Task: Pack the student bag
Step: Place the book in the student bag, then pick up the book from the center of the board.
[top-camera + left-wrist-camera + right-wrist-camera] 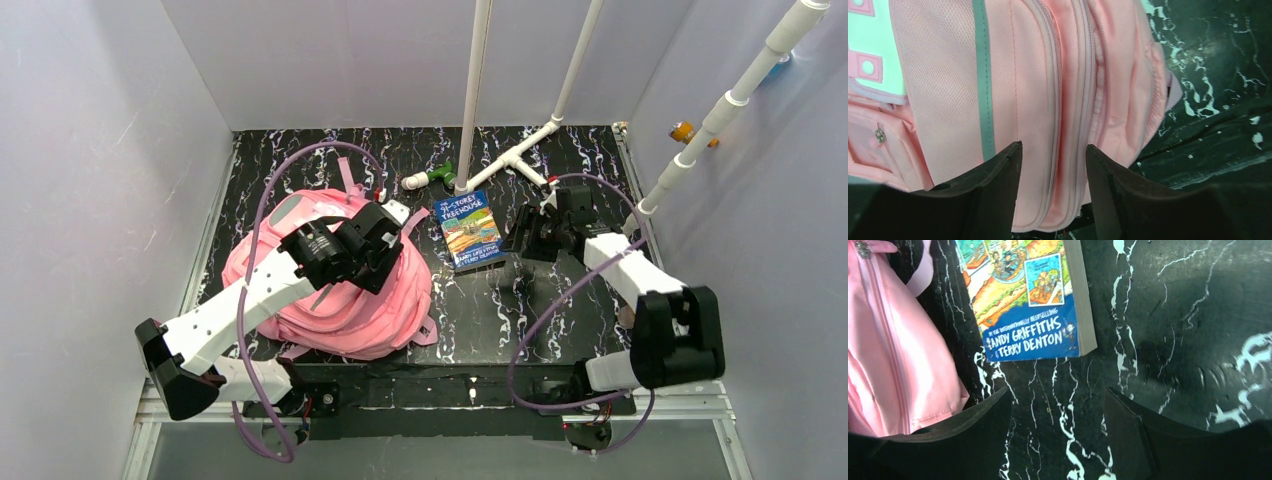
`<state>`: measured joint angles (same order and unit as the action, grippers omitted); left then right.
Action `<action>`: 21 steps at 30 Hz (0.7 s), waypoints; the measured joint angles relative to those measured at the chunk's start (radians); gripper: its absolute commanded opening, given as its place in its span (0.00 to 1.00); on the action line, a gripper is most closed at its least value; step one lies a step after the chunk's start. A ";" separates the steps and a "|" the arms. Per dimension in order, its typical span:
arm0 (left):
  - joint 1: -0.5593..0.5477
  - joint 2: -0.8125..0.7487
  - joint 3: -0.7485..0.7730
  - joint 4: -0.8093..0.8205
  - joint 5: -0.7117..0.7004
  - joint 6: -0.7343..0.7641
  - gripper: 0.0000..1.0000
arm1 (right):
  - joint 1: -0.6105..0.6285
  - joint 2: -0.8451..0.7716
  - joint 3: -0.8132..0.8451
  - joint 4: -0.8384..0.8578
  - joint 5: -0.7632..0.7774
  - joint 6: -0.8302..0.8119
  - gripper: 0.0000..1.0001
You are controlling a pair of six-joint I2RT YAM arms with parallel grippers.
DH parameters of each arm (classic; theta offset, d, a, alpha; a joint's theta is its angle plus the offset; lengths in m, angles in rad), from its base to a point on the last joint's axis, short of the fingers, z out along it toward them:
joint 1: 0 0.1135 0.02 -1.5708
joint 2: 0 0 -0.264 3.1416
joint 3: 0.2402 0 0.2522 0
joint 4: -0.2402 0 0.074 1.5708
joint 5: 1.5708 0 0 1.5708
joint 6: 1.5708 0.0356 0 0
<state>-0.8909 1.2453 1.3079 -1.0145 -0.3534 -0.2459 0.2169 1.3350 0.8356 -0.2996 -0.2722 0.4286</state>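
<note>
left fingers (993,185): black, dull, thick wedges with pointed tips.
right fingers (973,435): the same black wedges.
left arm (240,300): white shells with black joints behind the fingers.
right arm (620,262): white shells too, one big black block at the elbow.
cables (263,205): thin, purple, looping out from behind the fingers.
</note>
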 measured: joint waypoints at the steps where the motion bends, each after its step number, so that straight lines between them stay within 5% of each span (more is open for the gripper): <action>1: 0.000 0.001 0.008 -0.007 0.016 -0.003 0.53 | -0.014 0.039 0.000 0.014 -0.030 -0.008 0.69; 8: 0.000 0.038 0.136 0.013 0.161 -0.024 0.87 | -0.071 0.234 0.000 0.127 -0.181 -0.030 0.64; 12: 0.000 0.055 0.152 0.058 0.238 -0.039 0.89 | -0.074 0.301 0.000 0.159 -0.203 -0.047 0.60; 21: 0.002 0.051 0.138 0.155 0.389 -0.107 0.90 | -0.082 0.390 0.031 0.216 -0.274 -0.042 0.30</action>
<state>-0.8890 1.2961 1.4460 -0.8597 0.0360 -0.3531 0.1352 1.7252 0.8661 -0.0841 -0.5457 0.3866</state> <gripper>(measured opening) 0.894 0.407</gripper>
